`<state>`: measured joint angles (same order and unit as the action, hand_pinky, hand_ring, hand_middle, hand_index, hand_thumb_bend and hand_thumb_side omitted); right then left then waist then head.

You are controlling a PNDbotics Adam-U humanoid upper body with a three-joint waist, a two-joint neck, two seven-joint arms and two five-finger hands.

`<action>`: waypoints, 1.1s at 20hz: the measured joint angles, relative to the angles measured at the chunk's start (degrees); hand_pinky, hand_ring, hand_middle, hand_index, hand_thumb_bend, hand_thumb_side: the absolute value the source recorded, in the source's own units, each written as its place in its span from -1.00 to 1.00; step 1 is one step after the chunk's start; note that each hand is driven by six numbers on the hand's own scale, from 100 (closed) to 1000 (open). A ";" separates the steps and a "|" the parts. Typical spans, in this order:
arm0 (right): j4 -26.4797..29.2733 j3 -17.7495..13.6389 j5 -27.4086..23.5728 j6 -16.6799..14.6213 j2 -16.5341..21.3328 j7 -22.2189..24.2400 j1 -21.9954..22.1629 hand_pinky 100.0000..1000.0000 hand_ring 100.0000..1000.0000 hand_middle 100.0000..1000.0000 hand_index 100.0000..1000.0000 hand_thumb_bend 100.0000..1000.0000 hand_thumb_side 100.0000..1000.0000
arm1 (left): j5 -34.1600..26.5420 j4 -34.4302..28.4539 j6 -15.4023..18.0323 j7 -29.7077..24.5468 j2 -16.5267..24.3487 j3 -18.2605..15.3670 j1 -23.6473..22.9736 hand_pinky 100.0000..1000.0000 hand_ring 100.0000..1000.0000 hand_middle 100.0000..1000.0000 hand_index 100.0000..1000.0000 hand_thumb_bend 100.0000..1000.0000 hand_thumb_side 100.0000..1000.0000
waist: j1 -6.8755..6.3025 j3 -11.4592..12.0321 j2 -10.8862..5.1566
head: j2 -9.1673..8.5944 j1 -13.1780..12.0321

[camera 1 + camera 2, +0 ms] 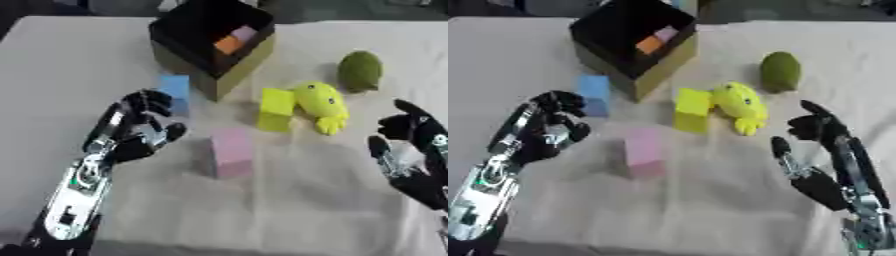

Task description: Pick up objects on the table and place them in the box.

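Our two hands wait above the table, with toys lying between them.

Our left hand (131, 131) has its fingers curled in and holds nothing. Our right hand (820, 150) has its fingers spread apart and is empty too. The pink block (231, 151) stands near us in the middle. Farther away are the blue block (175, 90), the yellow block (276, 108) touching the yellow soft toy (322, 103), and a green lump (360, 70). The box (210, 45) at the far side has an orange block (228, 45) and a pale pink block (244, 34) inside.
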<state>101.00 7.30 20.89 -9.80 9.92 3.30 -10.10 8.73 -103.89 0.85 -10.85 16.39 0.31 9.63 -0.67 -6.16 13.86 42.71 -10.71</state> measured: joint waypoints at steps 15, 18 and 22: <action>-0.43 0.00 0.00 -0.02 0.45 -0.02 0.15 0.37 0.31 0.27 0.84 -0.49 -0.06 | 4.35 1.84 -5.47 -3.02 24.45 5.12 10.93 0.15 0.26 0.25 0.51 0.34 -0.33 | -0.71 -0.49 -0.25 | -0.03 0.54; -0.61 0.12 0.00 -0.04 0.46 0.00 0.34 0.37 0.31 0.27 0.84 -0.49 -0.06 | 6.39 4.30 -6.12 -4.48 27.33 7.16 14.01 0.16 0.27 0.26 0.51 0.35 -0.33 | -0.78 -0.54 -0.28 | -0.03 0.54; -0.68 0.17 0.00 -0.07 0.47 0.03 0.40 0.37 0.31 0.27 0.84 -0.49 -0.05 | 8.26 6.38 -6.29 -5.34 28.59 8.59 15.52 0.27 0.30 0.31 0.55 0.39 -0.34 | -0.83 -0.74 -0.38 | -0.03 0.50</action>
<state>100.33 7.47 20.89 -9.86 10.38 3.33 -9.71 16.99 -97.51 -5.44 -16.20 44.98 8.91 25.15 -1.50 -6.90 13.47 42.68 -10.21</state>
